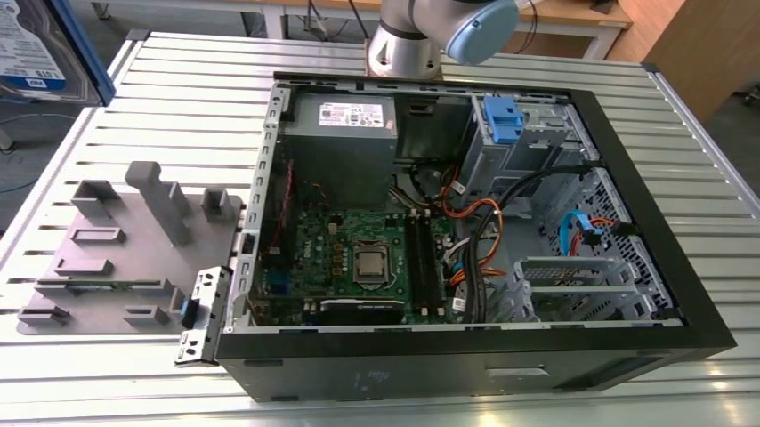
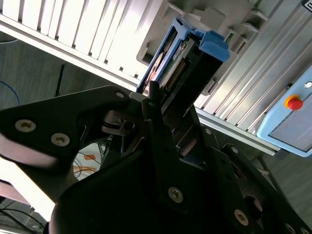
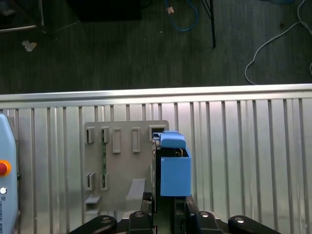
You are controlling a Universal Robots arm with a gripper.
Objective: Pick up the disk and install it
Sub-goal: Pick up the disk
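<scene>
First wrist view: the end effector (image 3: 163,202) is clamped on the disk (image 3: 174,168), held edge-on above the grey fixture (image 3: 122,165), probably to suit a bay slot. It hangs at ten o'clock from the open case (image 1: 475,365).

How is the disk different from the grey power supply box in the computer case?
The disk is gripped in the hand, held off the table; the power supply box sits fixed in a corner of the open computer case. The disk has blue plastic side rails; the power supply box is plain grey. The disk's label is white and blue; the power supply box's sticker is mostly white. Both are labelled rectangular parts.
</scene>
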